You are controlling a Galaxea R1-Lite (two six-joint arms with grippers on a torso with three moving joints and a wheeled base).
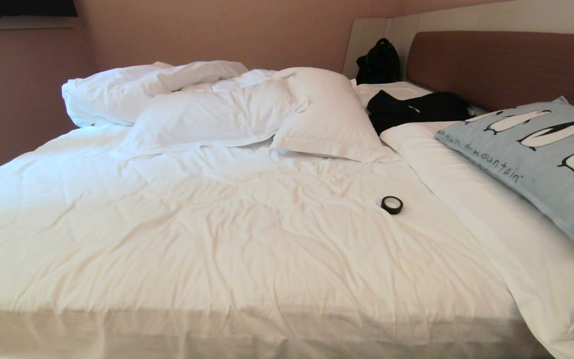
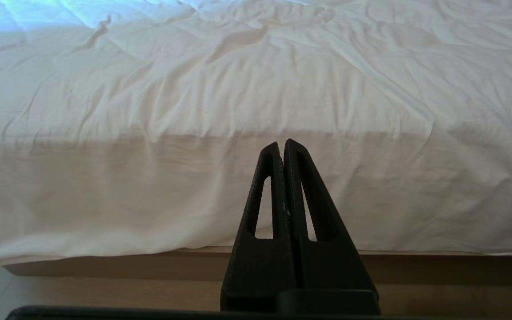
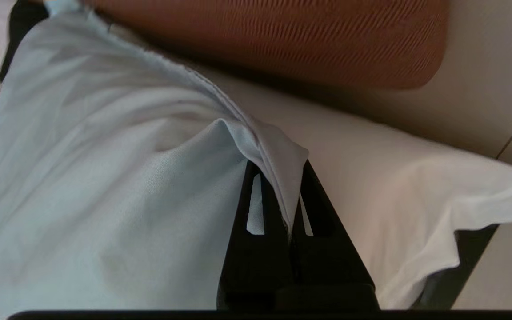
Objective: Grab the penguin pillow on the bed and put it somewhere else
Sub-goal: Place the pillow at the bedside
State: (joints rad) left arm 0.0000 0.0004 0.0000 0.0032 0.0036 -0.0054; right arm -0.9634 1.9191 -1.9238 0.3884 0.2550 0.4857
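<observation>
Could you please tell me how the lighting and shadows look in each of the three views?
Head view: soft, even light on the bed, its front drop shaded. Left wrist view: bluish light in the far corner, shade below the mattress edge, the left tool dark. Right wrist view: the penguin pillow is pale, the right tool black, the headboard slightly blurred.

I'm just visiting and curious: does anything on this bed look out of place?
Yes. A small black tape roll lies on the white duvet, and dark clothing is dumped near the headboard. The penguin pillow sits tilted, its edge pinched by the right gripper.
</observation>
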